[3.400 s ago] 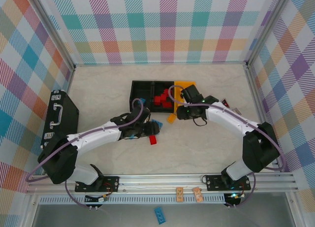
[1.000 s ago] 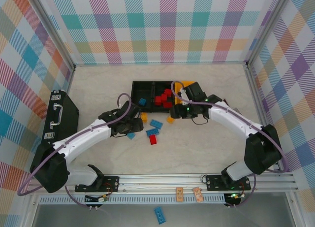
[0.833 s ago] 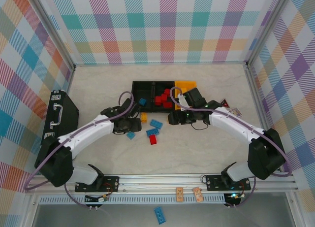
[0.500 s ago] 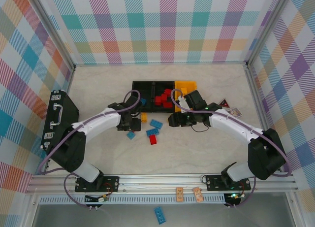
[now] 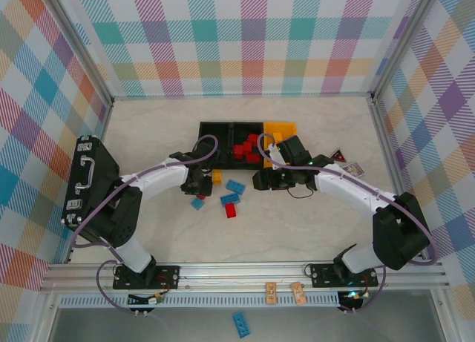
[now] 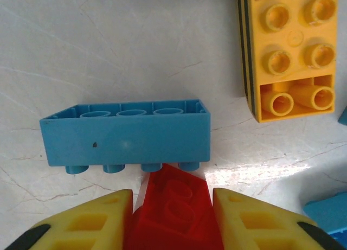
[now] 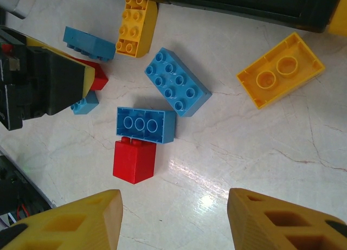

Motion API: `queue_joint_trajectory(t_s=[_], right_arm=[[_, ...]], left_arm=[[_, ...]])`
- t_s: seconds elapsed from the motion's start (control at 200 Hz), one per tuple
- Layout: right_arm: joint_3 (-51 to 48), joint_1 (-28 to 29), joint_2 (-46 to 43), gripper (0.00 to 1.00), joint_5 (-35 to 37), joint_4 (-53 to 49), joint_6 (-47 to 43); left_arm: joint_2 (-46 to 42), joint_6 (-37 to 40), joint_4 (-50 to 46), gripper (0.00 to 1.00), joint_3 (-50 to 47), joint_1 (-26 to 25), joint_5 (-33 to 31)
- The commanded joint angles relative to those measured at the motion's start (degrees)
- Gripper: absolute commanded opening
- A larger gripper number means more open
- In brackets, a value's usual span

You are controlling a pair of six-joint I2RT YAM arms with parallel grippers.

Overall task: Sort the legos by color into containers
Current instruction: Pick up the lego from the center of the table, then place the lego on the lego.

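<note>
L gripper point(image 6: 171, 194), half-open a moment ago, is now clamping shut; R gripper point(image 7: 173, 206) is hovering wide, empty. Mid bin point(image 5: 248, 125), holding reds point(image 5: 243, 149), is sitting just beyond. Red brick point(image 6: 172, 228), beside blue brick point(image 6: 126, 132) on table point(image 6: 108, 44), is being pinched by L: grasp made, lift prob. next.

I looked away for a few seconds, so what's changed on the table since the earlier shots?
The left gripper shifted a little left, came down among the loose bricks and is closing on a red brick. The right gripper drew away from the bins and is open above the loose bricks. Bins and remaining bricks stayed put.
</note>
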Motion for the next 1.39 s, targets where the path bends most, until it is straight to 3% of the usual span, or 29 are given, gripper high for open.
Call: queue_joint_trajectory(t_s=[0.0, 0.095, 0.34, 0.625, 0.97, 1.39], right_arm=[[-1.0, 0.4, 0.6, 0.54, -1.3, 1.7, 1.0], [-0.9, 0.4, 0.7, 0.54, -1.2, 1.8, 1.2], [-0.4, 0.4, -1.1, 0.53, -0.8, 1.4, 1.6], [-1.5, -1.3, -4.0, 0.54, 0.1, 1.8, 4.3], [-4.9, -4.9, -8.0, 0.54, 0.9, 2.9, 7.1], [-6.7, -6.2, -8.7, 0.54, 0.8, 3.8, 7.9]], left_arm=[[-0.3, 0.6, -1.0, 0.33, 0.9, 0.5, 1.0], [-1.0, 0.3, -1.7, 0.28, 0.8, 0.4, 1.5], [-5.5, -1.0, -3.3, 0.29, 2.5, 0.2, 3.9], [-4.6, -2.9, -3.9, 0.29, 11.7, -1.7, 6.7], [7.7, -3.6, -4.0, 0.28, 29.5, -3.8, 7.6], [28.5, 1.9, -9.6, 0.28, 56.4, -3.9, 0.5]])
